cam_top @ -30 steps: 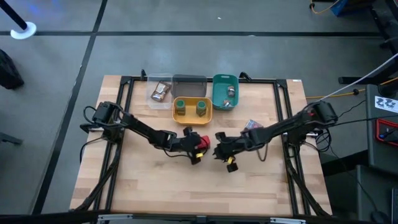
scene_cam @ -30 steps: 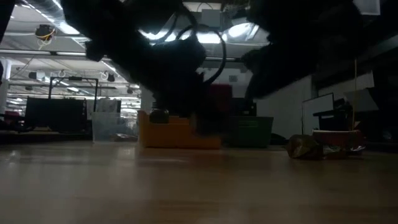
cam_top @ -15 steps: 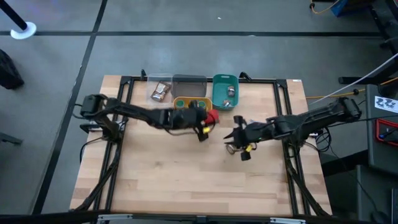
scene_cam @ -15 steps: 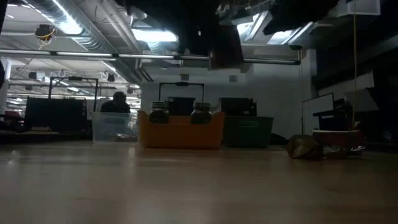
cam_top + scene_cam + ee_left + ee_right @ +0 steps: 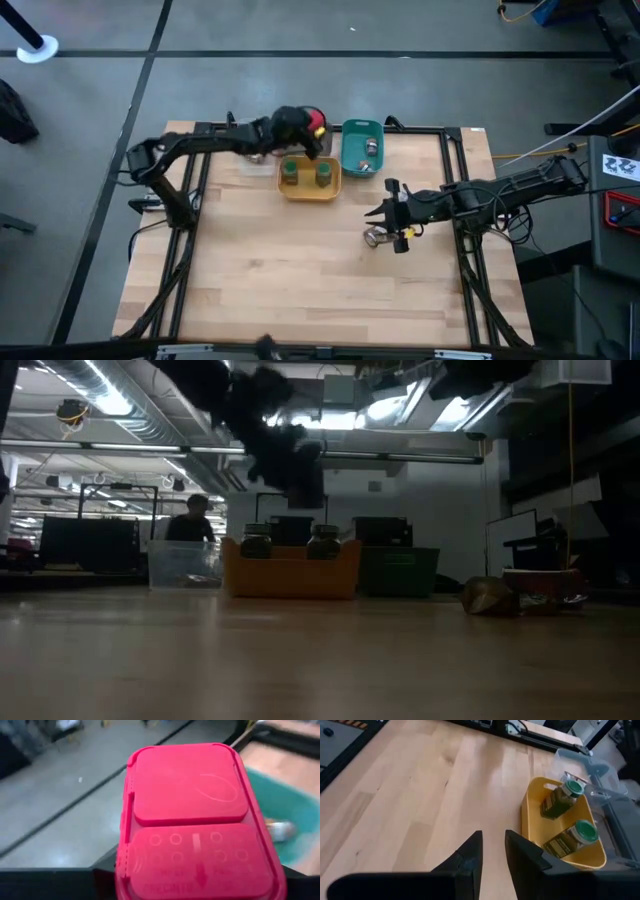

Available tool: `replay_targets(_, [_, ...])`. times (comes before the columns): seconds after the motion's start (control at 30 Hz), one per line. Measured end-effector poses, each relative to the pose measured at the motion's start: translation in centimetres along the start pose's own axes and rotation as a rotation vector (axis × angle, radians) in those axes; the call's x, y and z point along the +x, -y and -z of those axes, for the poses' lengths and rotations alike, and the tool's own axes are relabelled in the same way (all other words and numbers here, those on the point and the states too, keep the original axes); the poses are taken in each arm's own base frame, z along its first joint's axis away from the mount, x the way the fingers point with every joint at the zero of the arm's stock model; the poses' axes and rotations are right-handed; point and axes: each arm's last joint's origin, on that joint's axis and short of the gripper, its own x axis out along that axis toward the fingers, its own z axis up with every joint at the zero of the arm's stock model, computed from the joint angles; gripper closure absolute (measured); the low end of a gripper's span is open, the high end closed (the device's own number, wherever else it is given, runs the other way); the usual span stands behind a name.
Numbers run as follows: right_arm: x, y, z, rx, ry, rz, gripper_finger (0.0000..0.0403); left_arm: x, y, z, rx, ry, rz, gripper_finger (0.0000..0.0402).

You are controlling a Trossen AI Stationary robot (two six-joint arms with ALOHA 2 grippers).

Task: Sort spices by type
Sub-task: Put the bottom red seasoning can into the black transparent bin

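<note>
My left gripper (image 5: 306, 127) hangs high over the trays at the table's far edge, shut on a red rectangular box (image 5: 317, 121). The box's lid (image 5: 192, 800) fills the left wrist view. In the low view this gripper (image 5: 292, 460) is well above the trays. My right gripper (image 5: 381, 213) hovers right of the table's middle, empty, its fingers (image 5: 470, 852) a narrow gap apart. Two green-capped jars (image 5: 305, 174) lie in the yellow tray (image 5: 309, 190). Small tins (image 5: 369, 150) sit in the teal tray (image 5: 362, 128). A brown crinkly packet (image 5: 489, 596) lies on the table's right side. My left gripper holds the red box (image 5: 200, 865) lifted clear of the table and trays. Its perforated lid faces the wrist camera. The box itself hides the fingers and the place of contact, so the part held cannot be told.
A clear tray (image 5: 248, 152) stands left of the yellow one, partly under my left arm. A small greyish thing (image 5: 375, 237) lies on the table just near of my right gripper. Bare wood spreads over the near half of the table (image 5: 300, 280). A person (image 5: 196, 520) shows beyond the table.
My left gripper has carried the red box from the table's middle up and toward the far edge, ending over the trays. My right gripper has drawn back toward the right edge and a little farther, then stayed put.
</note>
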Motion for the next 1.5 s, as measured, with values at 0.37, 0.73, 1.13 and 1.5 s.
replay_targets(0.37, [0.0, 0.1, 0.0, 0.001, 0.002, 0.019, 0.032, 7.1, -3.9, 4.5, -0.024, -0.177, -0.033, 0.0218])
replay_targets(0.73, [0.0, 0.1, 0.0, 0.0, -0.002, 0.022, 0.032, 9.7, -4.3, 7.0, 0.008, -0.24, -0.045, 0.0215])
replay_targets(1.13, [0.0, 0.0, 0.1, -0.003, -0.015, 0.016, 0.032, 10.2, -4.2, 7.5, -0.02, -0.25, -0.048, 0.0213])
replay_targets(1.5, [0.0, 0.0, 0.2, -0.004, -0.021, 0.013, 0.032, 10.2, -4.1, 7.5, -0.049, -0.253, -0.053, 0.0168])
